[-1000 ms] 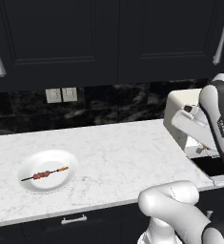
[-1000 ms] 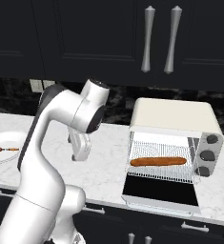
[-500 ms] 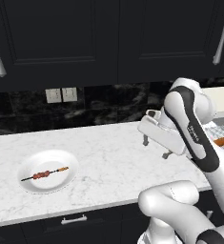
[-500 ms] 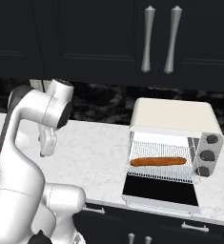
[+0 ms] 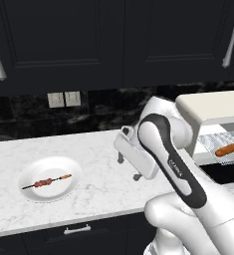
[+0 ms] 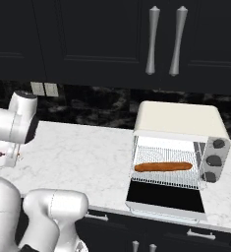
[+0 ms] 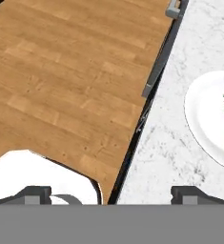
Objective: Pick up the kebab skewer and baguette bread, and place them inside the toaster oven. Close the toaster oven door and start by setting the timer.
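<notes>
On the marble counter we hold our gripper above the bare stone between plate and oven, jaws spread wide and empty. To its left the kebab skewer lies on a white plate — well apart from us. At the right the toaster oven stands with the toaster oven door dropped flat — the baguette bread rests on its wire rack. From the hand view we see the plate's rim beside the counter edge.

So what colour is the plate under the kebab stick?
White; the plate shows best in the left base view.
</notes>
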